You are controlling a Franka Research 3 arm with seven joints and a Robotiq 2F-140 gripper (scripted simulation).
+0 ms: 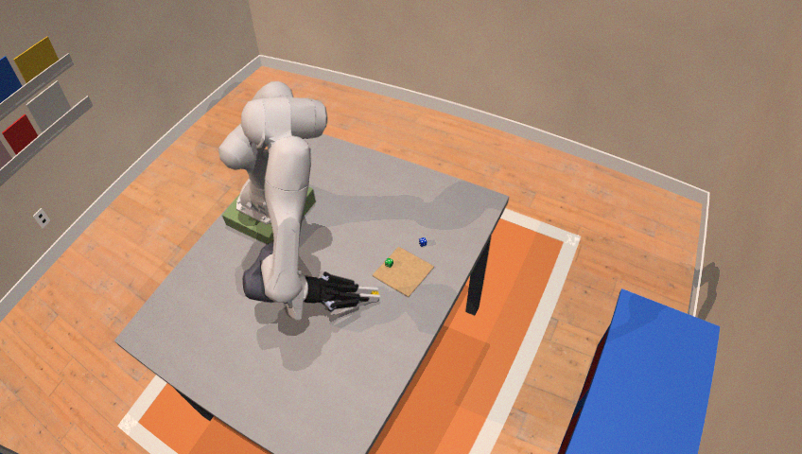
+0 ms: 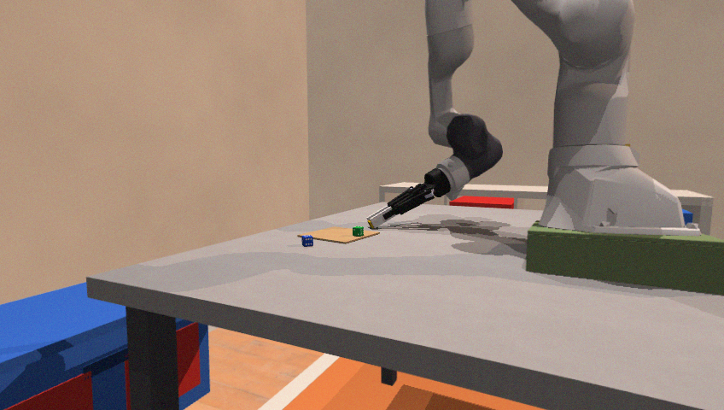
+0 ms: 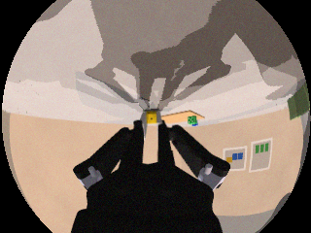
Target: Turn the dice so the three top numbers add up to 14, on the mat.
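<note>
While gripper point(image 1: 368, 293) pinches yellow die point(image 1: 374, 292) low over table point(image 1: 225, 348), just short of mat point(image 1: 410, 275), risks: die may tumble on release, changing top face, or nudge mat. Count: 3 dice, w/ green point(image 1: 389, 262) on mat, blue point(image 1: 422, 241) off it; 1 mat.

Three dice counted: one green point(image 1: 389, 262), one blue point(image 1: 422, 241), one yellow point(image 1: 374, 292), one mat point(image 1: 408, 275), one bench point(image 1: 225, 359), one gripper point(image 1: 368, 293).
</note>
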